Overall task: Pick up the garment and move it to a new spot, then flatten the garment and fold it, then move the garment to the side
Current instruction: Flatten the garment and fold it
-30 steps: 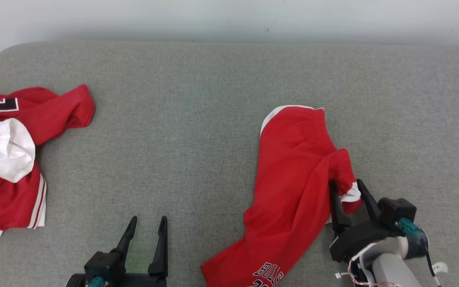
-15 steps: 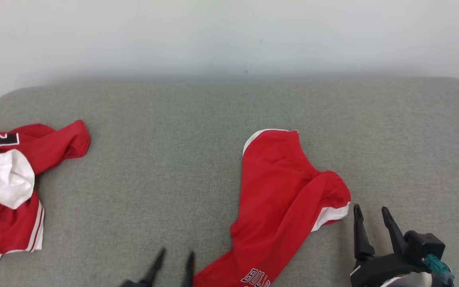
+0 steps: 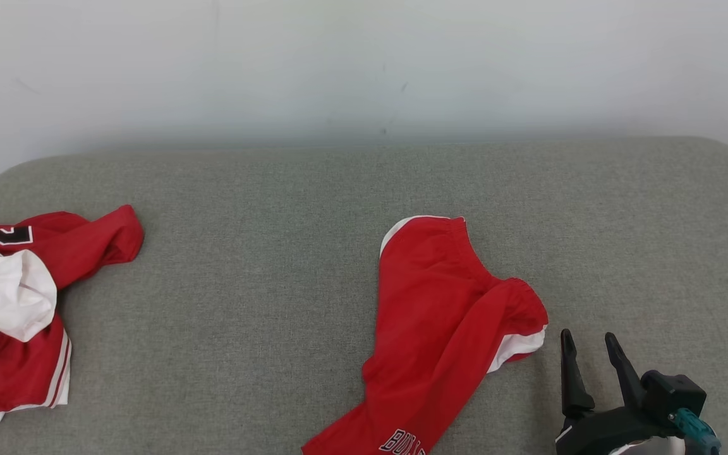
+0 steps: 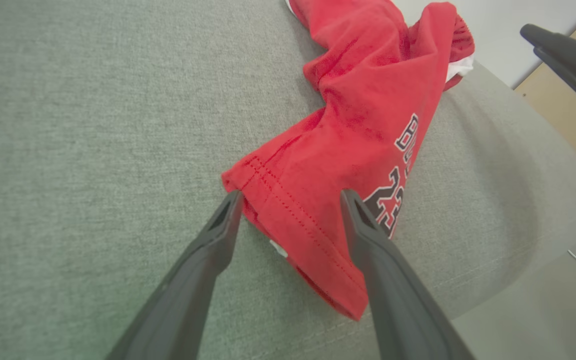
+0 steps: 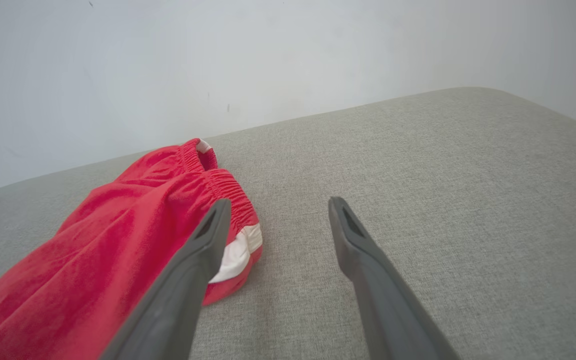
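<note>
Since the red shorts (image 3: 446, 328) lie crumpled, both empty claws gape: left claw (image 4: 292, 194) at the hem (image 4: 288, 225), right claw (image 3: 588, 335) beside the waistband (image 5: 223, 187), seemingly to stretch them flat.

A crumpled red-and-white jersey (image 3: 16, 309) lies at left on the grey cushion (image 3: 263, 253), white wall (image 3: 339, 63) behind.

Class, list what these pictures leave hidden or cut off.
1. Shorts: the head view's bottom edge cuts off the hem and lettering.
2. Jersey: the head view's left edge cuts it; folds hide its number.
3. Shorts' number: in the left wrist view, the left claw covers part.
</note>
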Available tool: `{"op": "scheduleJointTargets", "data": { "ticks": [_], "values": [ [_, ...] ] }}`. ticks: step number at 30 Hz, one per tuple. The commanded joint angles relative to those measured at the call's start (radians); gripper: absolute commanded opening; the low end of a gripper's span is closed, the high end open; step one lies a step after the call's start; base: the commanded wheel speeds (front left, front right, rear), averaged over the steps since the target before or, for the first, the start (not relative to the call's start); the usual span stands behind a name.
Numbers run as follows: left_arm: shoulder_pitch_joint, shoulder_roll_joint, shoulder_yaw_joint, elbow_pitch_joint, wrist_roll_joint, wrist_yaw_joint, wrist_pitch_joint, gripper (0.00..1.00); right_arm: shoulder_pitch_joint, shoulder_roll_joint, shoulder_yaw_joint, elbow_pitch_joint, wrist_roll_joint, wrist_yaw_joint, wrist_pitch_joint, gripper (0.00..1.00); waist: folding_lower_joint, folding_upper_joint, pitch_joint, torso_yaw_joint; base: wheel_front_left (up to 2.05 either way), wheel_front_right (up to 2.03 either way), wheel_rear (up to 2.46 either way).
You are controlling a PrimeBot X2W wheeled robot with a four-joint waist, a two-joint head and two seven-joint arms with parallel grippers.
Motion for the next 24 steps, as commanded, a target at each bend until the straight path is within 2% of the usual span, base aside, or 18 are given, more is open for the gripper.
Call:
{"op": "scheduleJointTargets", "data": {
  "ticks": [1,17,18,20,24],
  "values": [
    [0.015,0.008,-0.011,0.005,-0.015,0.002,-0.003,1.00,0.013,0.002,-0.001,-0.001,0.003,-0.002,0.000,1.00,0.0001,0.0000,-0.004,0.003,0.00,0.00,0.00],
    [-0.069,0.026,-0.151,0.090,-0.187,0.002,-0.003,1.00,-0.007,0.002,0.010,-0.014,-0.002,-0.002,0.000,1.00,0.0001,0.0000,0.020,-0.001,0.00,0.00,0.00],
    [-0.073,0.030,-0.157,0.084,-0.192,0.002,-0.003,0.81,-0.007,0.002,0.010,-0.015,-0.003,-0.002,0.000,1.00,0.0001,0.0000,0.023,-0.003,0.00,0.00,0.00],
    [-0.088,0.038,-0.156,0.056,-0.184,0.002,-0.003,0.00,-0.010,0.002,0.008,-0.018,-0.004,-0.002,0.000,1.00,0.0001,0.0000,0.029,-0.006,0.00,0.00,0.00],
    [-0.089,0.044,-0.109,-0.044,-0.138,0.002,-0.003,0.00,-0.011,0.002,0.002,-0.020,0.000,-0.002,0.000,1.00,0.0001,0.0000,0.037,-0.006,0.00,0.00,0.00]
  ]
}}
